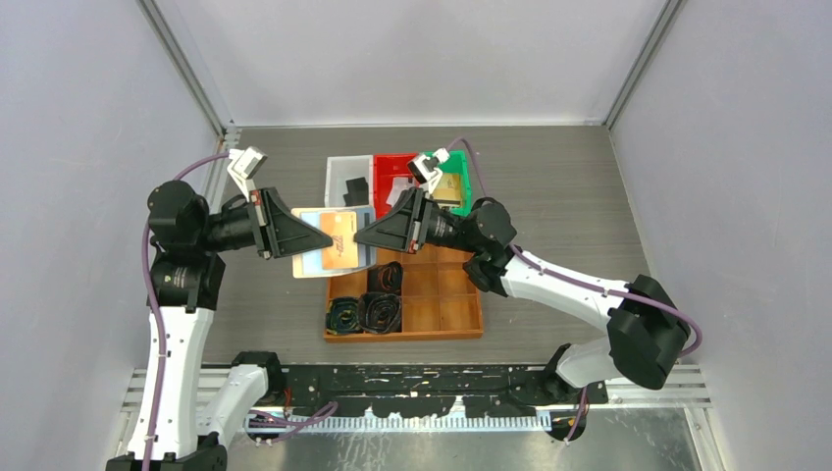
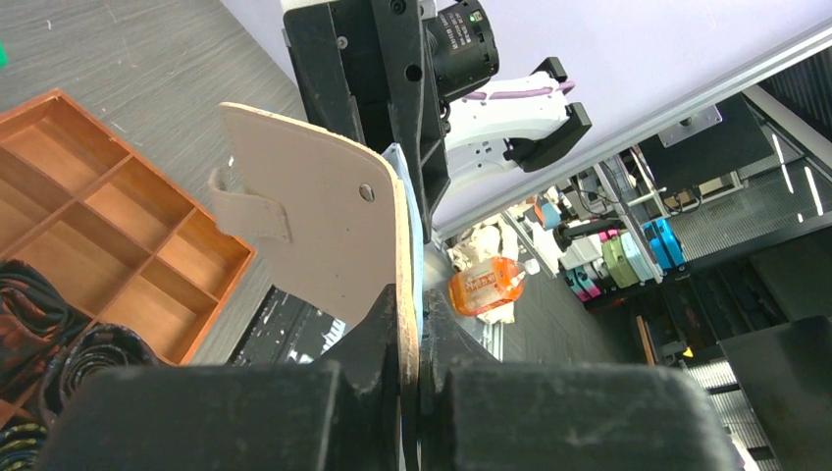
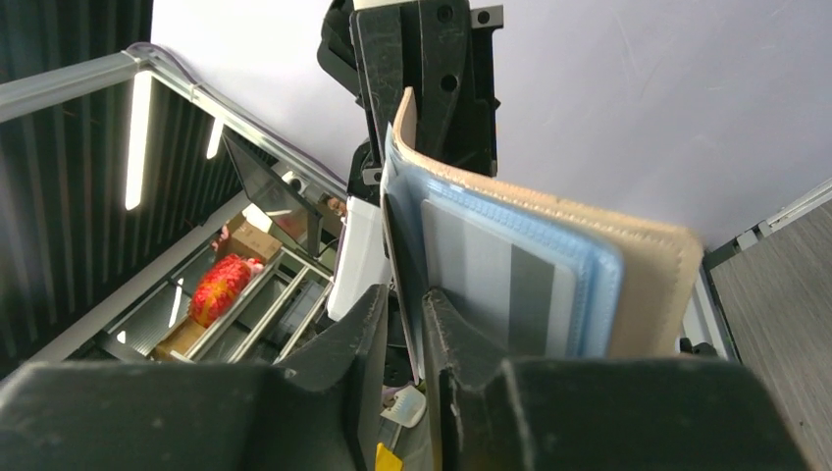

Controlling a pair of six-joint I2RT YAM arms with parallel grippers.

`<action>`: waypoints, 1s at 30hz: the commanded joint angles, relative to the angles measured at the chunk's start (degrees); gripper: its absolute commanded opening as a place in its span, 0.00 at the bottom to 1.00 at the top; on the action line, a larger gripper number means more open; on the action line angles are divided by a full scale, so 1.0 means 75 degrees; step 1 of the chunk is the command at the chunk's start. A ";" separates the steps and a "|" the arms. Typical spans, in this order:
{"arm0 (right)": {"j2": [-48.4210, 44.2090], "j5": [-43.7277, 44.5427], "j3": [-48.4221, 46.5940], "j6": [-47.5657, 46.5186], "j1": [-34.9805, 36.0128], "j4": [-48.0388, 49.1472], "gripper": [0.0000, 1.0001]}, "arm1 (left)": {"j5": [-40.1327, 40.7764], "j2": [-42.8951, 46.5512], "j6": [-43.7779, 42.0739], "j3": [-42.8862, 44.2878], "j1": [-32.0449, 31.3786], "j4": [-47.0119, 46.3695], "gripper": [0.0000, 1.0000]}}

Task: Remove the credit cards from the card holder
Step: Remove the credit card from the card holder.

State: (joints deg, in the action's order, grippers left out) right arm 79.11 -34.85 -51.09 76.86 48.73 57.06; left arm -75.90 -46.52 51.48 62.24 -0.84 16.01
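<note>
The tan card holder [image 1: 312, 257] hangs open in the air above the wooden tray's left end, and a gold card [image 1: 337, 241] shows on its pale blue pocket page. My left gripper [image 1: 291, 235] is shut on the holder's left edge. In the left wrist view [image 2: 410, 306] the tan cover [image 2: 314, 216] and its strap tab [image 2: 250, 211] stand between the jaws. My right gripper [image 1: 365, 235] is at the holder's right edge. In the right wrist view [image 3: 404, 299] its jaws stand a narrow gap apart, with a thin dark leaf edge between them. A grey card [image 3: 491, 285] sits in a blue pocket.
The wooden divided tray [image 1: 437, 299] lies under the holder, with dark coiled belts [image 1: 378, 309] in its left compartments. White [image 1: 343, 169], red [image 1: 392, 169] and green [image 1: 459, 186] bins stand behind it. Grey walls close in on both sides.
</note>
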 commanded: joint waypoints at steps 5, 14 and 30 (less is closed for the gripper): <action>-0.0351 -0.0174 0.0105 -0.0252 0.0099 0.0406 0.05 | -0.0032 0.0098 -0.0150 0.0409 0.0007 -0.0207 0.00; -0.0843 0.0259 0.0711 -0.0441 0.0043 0.0478 0.01 | 0.0003 0.0082 -0.0164 0.0479 0.0007 -0.0131 0.00; -0.0412 0.0158 0.0138 -0.0200 0.0335 0.0787 0.33 | 0.1271 0.0193 -0.2236 0.0966 0.0007 0.1858 0.00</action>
State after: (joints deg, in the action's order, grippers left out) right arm 75.50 -33.19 -46.74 75.16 50.68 58.13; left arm -71.35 -46.26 44.25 65.54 -0.84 23.16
